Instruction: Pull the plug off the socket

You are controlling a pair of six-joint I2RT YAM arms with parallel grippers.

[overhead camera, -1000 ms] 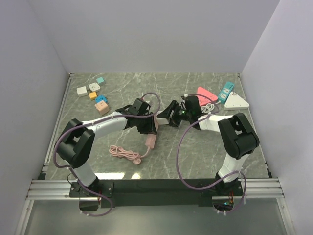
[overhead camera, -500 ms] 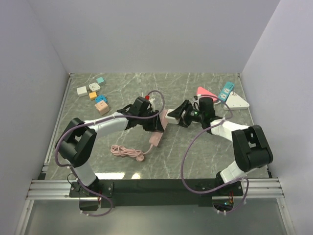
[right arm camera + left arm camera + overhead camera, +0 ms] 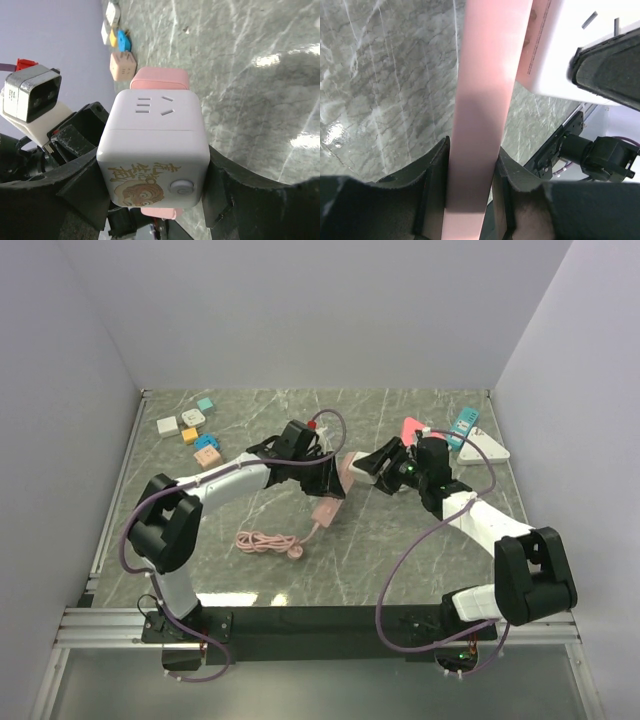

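Pulling target: white plug was clamped by right gripper, mid-air, still seated against socket (image 3: 152, 145).
Socket: squeezed by left gripper.
Changed: pair got hoisted rearward, cable (image 3: 270, 540) dragged along.
Meaning: probably not separated yet.

Grey marble table (image 3: 400, 550) — coloured cubes (image 3: 190, 435) far left, coiled pink cable (image 3: 262, 541), white triangle (image 3: 483, 450).

Glossy white plastic plug (image 3: 152, 145) — matt pink socket (image 3: 480, 125), polished marbled table (image 3: 260, 60).
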